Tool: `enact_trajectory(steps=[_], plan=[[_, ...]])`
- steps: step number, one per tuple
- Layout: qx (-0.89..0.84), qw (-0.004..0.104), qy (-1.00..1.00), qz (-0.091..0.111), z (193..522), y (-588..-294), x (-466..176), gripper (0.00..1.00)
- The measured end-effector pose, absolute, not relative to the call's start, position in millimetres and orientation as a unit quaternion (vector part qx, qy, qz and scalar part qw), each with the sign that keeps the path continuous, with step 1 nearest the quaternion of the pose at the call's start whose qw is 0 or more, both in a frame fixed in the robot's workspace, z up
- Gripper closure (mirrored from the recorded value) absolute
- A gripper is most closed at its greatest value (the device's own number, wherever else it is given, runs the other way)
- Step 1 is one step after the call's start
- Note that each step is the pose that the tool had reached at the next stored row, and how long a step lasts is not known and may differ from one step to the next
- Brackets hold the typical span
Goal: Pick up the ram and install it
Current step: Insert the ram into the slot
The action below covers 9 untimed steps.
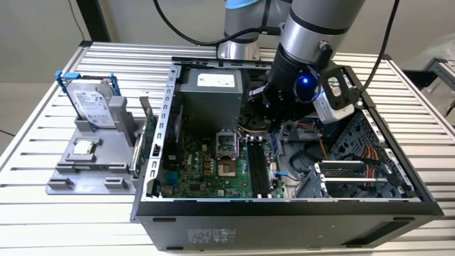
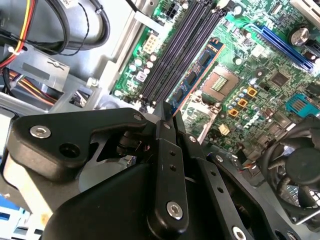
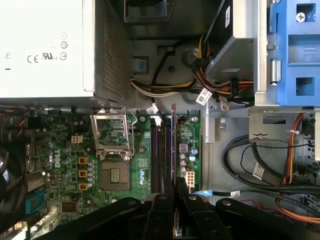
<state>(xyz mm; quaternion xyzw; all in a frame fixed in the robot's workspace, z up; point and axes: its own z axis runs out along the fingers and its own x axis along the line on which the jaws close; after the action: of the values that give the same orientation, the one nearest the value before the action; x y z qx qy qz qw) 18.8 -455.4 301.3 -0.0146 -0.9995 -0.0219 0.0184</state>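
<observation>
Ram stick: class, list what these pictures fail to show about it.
- Second wrist view: the gripper covers the held end of the ram.
- First wrist view: the ram is seen edge-on, so whether it touches the memory slots cannot be told.
- Exterior view: the gripper blocks the held end of the ram.

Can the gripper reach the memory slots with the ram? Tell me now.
Probably yes: the gripper, shut on the ram, hangs just over the open memory slots, with no cable crossing them.
</observation>
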Motion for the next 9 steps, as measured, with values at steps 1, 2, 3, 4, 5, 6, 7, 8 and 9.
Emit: enact_trajectory(steps=[1,2,3,4,5,6,7,8,9], plan=[[-0.015,0.018,-0.999,-0.022,301.1,-455.4,19.1,1.0],[-0.015,0.018,-0.999,-0.022,300.9,-455.4,19.4,1.0],[-0.015,0.018,-0.999,-0.022,300.6,-455.4,19.7,1.0],[-0.015,0.018,-0.999,-0.022,300.4,-455.4,20.0,1.0],[-0.015,0.018,-0.999,-0.022,300.1,-455.4,20.3,1.0],[-0.015,0.018,-0.999,-0.022,299.9,-455.4,20.5,1.0],[-0.016,0.018,-0.999,-0.022,299.6,-455.4,20.9,1.0],[-0.016,0.018,-0.999,-0.022,299.4,-455.4,21.3,1.0],[-0.016,0.018,-0.999,-0.022,299.1,-455.4,21.5,1.0]])
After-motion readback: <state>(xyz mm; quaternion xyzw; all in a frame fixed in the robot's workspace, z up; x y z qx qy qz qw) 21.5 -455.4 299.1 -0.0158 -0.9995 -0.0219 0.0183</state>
